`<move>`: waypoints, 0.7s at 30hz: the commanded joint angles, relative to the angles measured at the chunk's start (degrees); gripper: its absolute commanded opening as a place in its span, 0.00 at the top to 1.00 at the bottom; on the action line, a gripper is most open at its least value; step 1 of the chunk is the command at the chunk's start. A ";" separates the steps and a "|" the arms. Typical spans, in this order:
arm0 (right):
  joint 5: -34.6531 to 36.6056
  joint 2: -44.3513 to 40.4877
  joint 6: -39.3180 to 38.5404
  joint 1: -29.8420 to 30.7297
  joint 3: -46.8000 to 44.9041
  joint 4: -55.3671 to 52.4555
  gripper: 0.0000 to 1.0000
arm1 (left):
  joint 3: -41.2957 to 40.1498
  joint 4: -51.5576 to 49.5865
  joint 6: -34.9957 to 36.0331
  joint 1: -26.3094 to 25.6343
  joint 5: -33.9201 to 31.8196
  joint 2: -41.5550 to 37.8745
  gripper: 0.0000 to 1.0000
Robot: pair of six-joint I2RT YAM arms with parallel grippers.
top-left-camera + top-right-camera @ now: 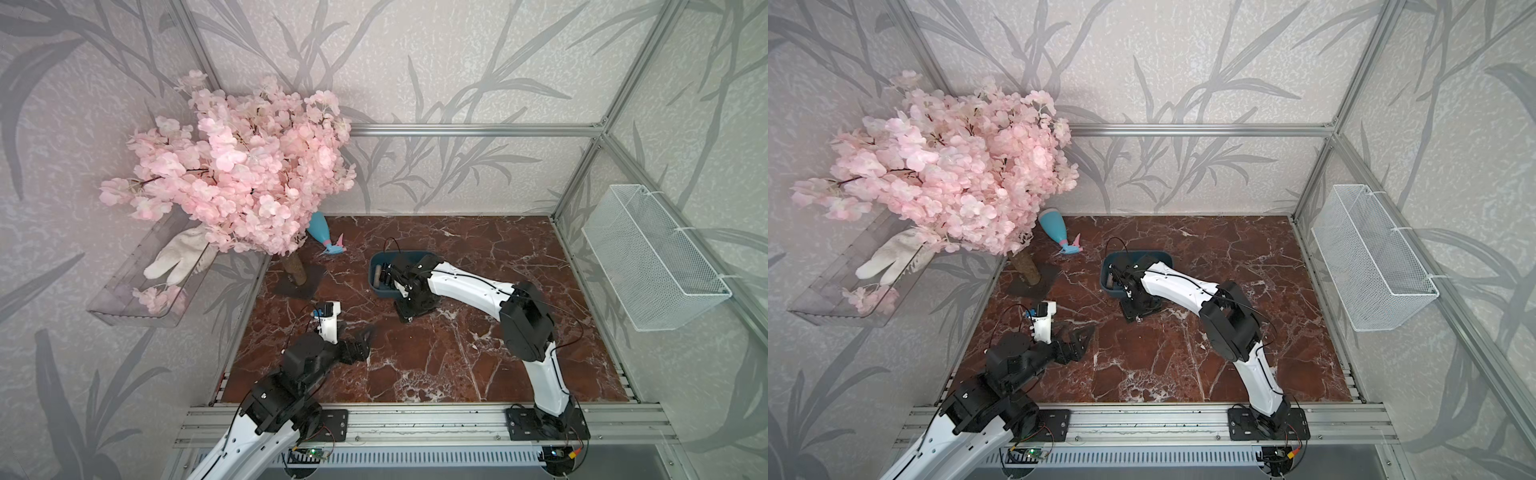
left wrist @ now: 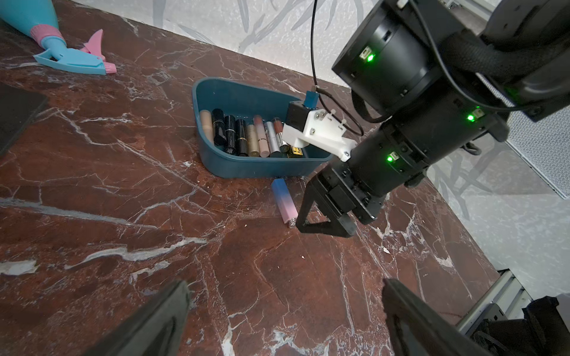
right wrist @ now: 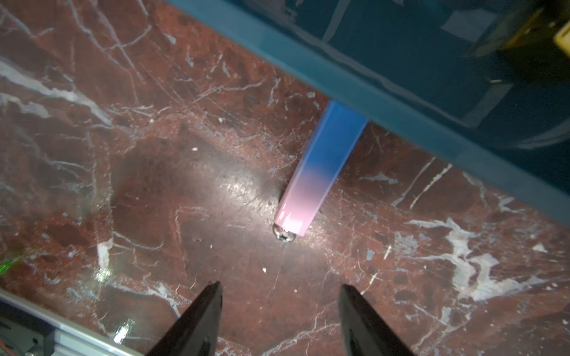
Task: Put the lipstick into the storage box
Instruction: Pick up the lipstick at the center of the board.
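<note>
A blue-to-pink lipstick [image 2: 284, 202] [image 3: 320, 172] lies on the marble table, its blue end against the near wall of the dark teal storage box [image 2: 256, 168] [image 1: 380, 259] [image 1: 1165, 254]. Several lipsticks [image 2: 243, 132] lie in a row inside the box. My right gripper [image 3: 280, 286] [image 1: 409, 311] hangs just above the table, open and empty, with its tips a little short of the lipstick's silver end. In both top views the right wrist hides that lipstick. My left gripper [image 2: 285, 286] [image 1: 361, 336] [image 1: 1079, 336] is wide open over bare marble nearer the front left, holding nothing.
A blue and pink spray bottle [image 1: 326, 239] [image 2: 61, 52] lies at the back left, beside an artificial pink blossom tree [image 1: 241, 166] on a dark base [image 1: 299, 286]. A white wire-mesh basket [image 1: 656, 257] hangs on the right wall. A clear tray [image 1: 124, 299] holds a glove on the left wall.
</note>
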 commanded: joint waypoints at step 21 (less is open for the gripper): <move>7.26 9.87 3.16 0.67 9.71 -0.19 0.42 | 1.96 -0.77 3.57 0.18 -0.80 0.70 0.00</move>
